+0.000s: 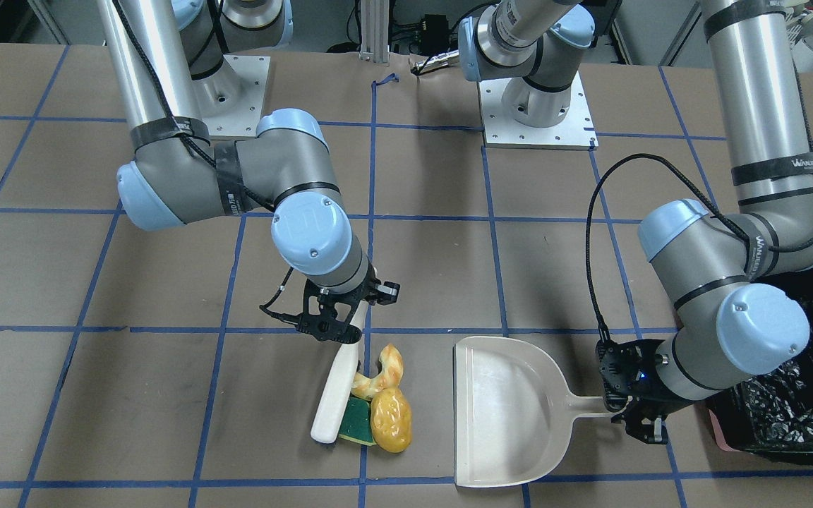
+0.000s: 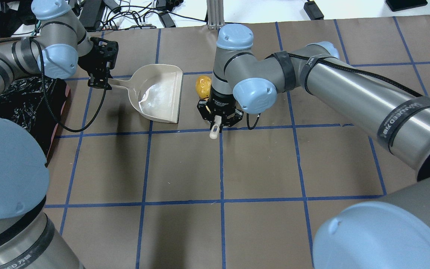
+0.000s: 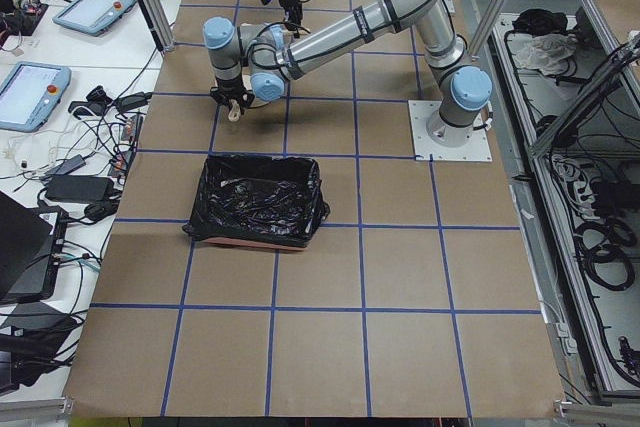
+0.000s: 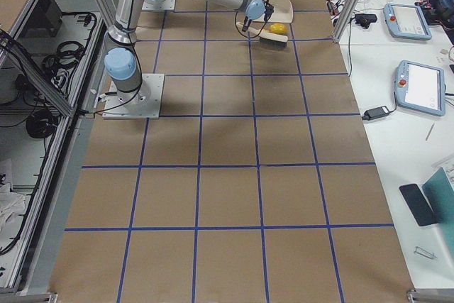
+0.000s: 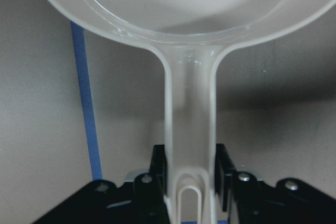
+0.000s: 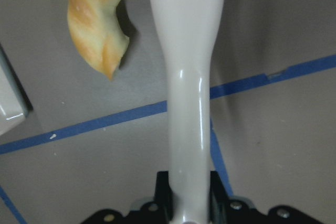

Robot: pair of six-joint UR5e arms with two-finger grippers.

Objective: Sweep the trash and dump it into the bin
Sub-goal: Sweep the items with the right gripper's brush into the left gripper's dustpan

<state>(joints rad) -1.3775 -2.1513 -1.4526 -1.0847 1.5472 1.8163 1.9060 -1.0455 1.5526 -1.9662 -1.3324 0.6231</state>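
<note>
The trash lies in a tight cluster on the brown table: a croissant piece, a yellow potato-like lump and a green sponge wedge. My right gripper is shut on the handle of a cream brush, whose head touches the cluster on the side away from the dustpan. My left gripper is shut on the handle of the cream dustpan, which lies flat with its mouth towards the trash, a short gap away. The bin, lined with a black bag, stands behind the left arm. The right wrist view shows the croissant beside the brush handle.
Blue tape lines grid the table. Both arm bases stand at the robot's edge. The bin's pink rim is close to the left wrist. From overhead only the lump shows past the right wrist.
</note>
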